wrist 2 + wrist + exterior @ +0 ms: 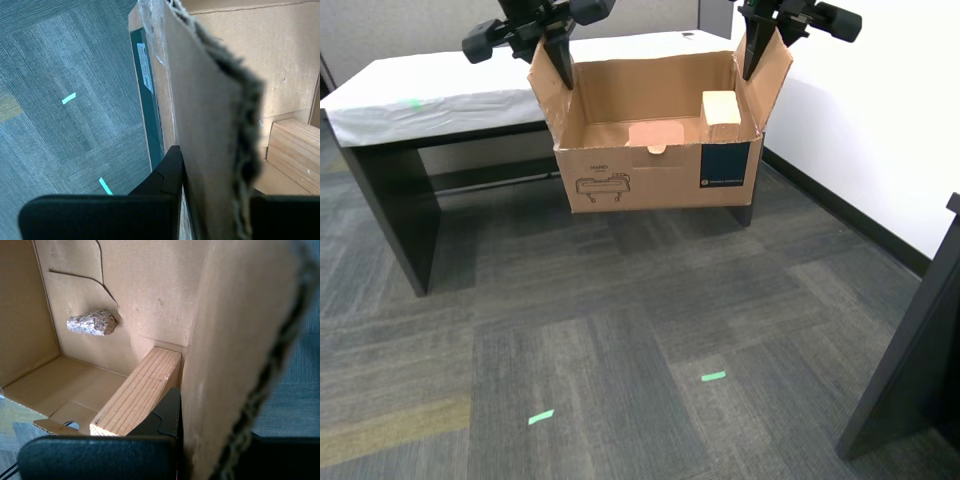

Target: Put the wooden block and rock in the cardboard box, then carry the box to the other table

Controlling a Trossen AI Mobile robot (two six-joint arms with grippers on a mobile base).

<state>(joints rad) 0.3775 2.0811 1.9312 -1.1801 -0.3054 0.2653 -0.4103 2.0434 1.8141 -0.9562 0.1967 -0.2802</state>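
Observation:
The cardboard box (650,175) hangs in the air in front of the other table (450,95), held by its two side flaps. My first gripper (752,60) is shut on the flap at the exterior view's right. My second gripper (560,65) is shut on the flap at the exterior view's left. The wooden block (722,107) stands inside against the wall under my first gripper (200,415), and it also shows as the wooden block (137,392). The rock (92,322) lies on the box floor; the front wall hides it in the exterior view. My second gripper (210,175) pinches a flap (210,100) beside the teal label (147,100).
The other table has a dark leg panel (395,215) at the exterior view's left. A white wall (880,140) runs along the exterior view's right, with a dark desk side (910,380) low in front of it. Green tape marks (713,376) lie on the grey carpet.

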